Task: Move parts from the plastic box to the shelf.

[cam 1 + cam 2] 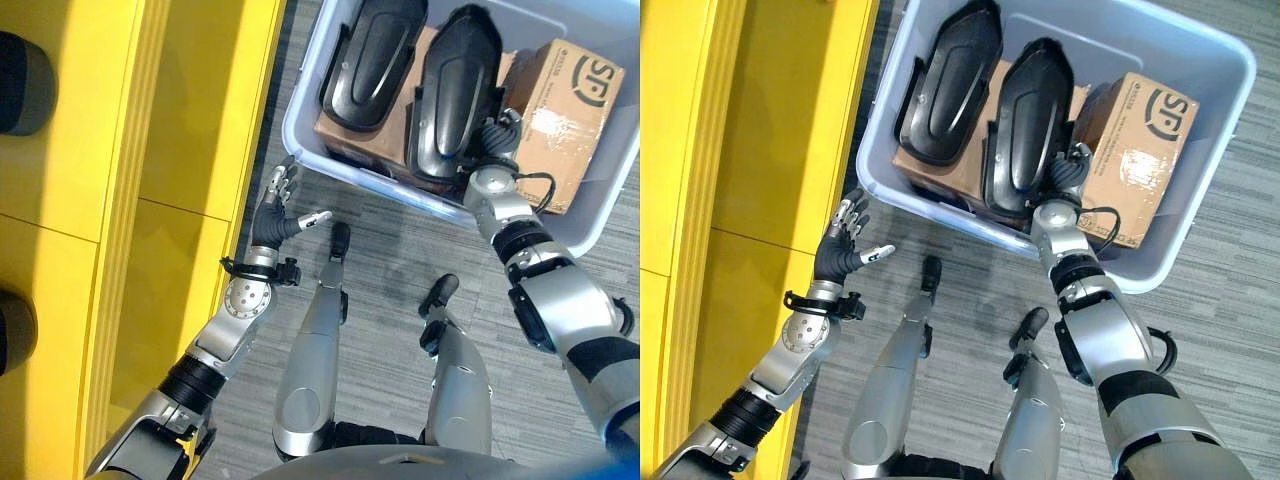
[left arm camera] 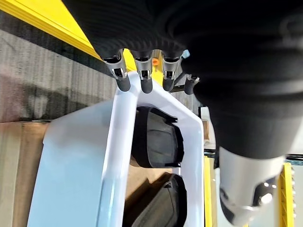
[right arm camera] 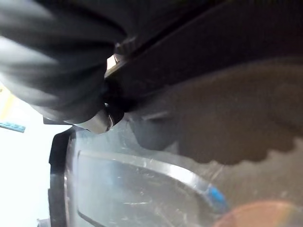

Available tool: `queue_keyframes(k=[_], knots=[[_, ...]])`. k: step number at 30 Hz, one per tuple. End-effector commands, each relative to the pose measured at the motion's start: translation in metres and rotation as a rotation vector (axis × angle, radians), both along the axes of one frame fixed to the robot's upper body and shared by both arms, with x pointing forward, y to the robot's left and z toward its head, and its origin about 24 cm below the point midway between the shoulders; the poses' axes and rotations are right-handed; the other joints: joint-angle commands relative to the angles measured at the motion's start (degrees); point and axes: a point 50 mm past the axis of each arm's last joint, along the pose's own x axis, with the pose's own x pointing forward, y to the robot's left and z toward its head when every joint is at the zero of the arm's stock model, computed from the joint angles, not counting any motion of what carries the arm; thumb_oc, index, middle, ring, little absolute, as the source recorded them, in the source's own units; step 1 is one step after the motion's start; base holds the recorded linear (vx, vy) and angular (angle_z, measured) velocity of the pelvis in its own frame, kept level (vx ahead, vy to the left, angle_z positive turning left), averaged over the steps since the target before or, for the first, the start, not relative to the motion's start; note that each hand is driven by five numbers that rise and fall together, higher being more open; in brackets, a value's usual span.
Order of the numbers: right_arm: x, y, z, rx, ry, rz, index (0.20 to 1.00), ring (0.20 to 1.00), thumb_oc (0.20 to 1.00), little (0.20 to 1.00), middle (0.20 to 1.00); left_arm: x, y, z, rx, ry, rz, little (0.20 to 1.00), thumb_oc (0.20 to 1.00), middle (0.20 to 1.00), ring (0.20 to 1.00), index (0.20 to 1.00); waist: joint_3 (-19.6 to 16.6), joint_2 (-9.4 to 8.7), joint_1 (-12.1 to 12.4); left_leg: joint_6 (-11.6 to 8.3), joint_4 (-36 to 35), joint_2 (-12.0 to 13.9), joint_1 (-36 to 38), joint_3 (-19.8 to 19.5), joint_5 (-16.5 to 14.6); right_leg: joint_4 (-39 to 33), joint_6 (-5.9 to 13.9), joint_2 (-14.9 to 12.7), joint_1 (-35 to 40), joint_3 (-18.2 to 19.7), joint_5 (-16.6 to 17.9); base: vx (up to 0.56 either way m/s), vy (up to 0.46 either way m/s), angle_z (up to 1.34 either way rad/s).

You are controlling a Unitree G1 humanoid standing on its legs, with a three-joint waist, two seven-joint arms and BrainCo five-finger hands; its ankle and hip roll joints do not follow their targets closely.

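Observation:
A pale plastic box (image 1: 300,125) stands on the floor ahead. Two black moulded parts lie in it side by side, one on the left (image 1: 372,60) and one on the right (image 1: 455,90). My right hand (image 1: 492,140) is inside the box, against the near end of the right-hand part (image 1: 1025,120). In the right wrist view that dark part (image 3: 213,118) is very close. My left hand (image 1: 277,212) hovers open over the floor between the yellow shelf (image 1: 130,200) and the box's near corner, holding nothing. Its fingers (image 2: 144,80) point at the box rim (image 2: 118,142).
A brown cardboard carton (image 1: 565,105) sits in the box's right end, and another carton (image 1: 335,130) lies under the black parts. Two dark round things (image 1: 20,85) rest on the shelf at the far left. Grey carpet lies between shelf and box.

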Motion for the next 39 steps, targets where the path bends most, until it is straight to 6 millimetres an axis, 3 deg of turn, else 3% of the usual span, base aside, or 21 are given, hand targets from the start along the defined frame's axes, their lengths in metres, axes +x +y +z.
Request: queue_keyframes(k=[1, 12, 21, 26, 39], knots=[[-0.002, 0.036, 0.037, 0.02, -0.216, 0.143, 0.2, 0.2, 0.2, 0.2, 0.2, -0.012, 0.005, 0.012, -0.006, -0.065, -0.025, 1.0, 1.0, 1.0, 1.0, 1.0, -0.7, -2.94, 1.4, 0.47, 3.8, -0.8, 3.3, 1.5, -9.5, -2.8, 2.78, -2.2, 2.5, 1.0, 2.0, 0.0, -0.035, -0.01], [-0.021, 0.052, 0.044, 0.024, -0.353, 0.238, 0.2, 0.2, 0.2, 0.2, 0.2, -0.014, 0.011, 0.008, 0.013, -0.051, -0.007, 1.0, 1.0, 1.0, 1.0, 1.0, -0.7, -4.06, 0.5, 0.17, 2.5, 0.0, 8.6, 1.6, -9.1, -2.9, 2.55, -1.7, 6.6, 0.9, 1.6, 0.0, -0.023, -0.01], [-0.042, 0.062, 0.028, 0.074, -0.398, 0.339, 0.2, 0.2, 0.2, 0.2, 0.2, -0.018, 0.022, -0.001, 0.044, -0.01, 0.013, 1.0, 1.0, 1.0, 1.0, 1.0, -3.2, -5.05, -0.4, -0.25, 0.0, 1.4, 12.6, 1.6, -8.0, -4.4, 2.38, -0.6, 9.7, 0.7, 1.4, 0.0, -0.044, -0.02], [-0.052, 0.064, 0.015, 0.102, -0.391, 0.373, 0.2, 0.2, 0.2, 0.2, 0.2, -0.021, 0.027, -0.004, 0.049, 0.006, 0.025, 1.0, 1.0, 1.0, 1.0, 1.0, -4.8, -5.45, -0.9, -0.48, -0.5, 2.1, 13.9, 1.5, -7.6, -4.6, 2.17, -0.2, 10.8, 0.5, 1.3, 0.0, -0.05, -0.03], [-0.089, 0.078, -0.04, 0.226, -0.289, 0.517, 0.2, 0.2, 0.2, 0.2, 0.2, -0.041, 0.058, -0.031, 0.065, 0.128, 0.127, 1.0, 1.0, 1.0, 1.0, 1.0, -10.2, -5.38, -1.9, -2.14, -2.2, 7.2, 23.0, 2.2, -7.1, 1.3, 0.33, 3.4, 15.8, 0.5, -5.4, 0.0, -0.099, -0.07]])
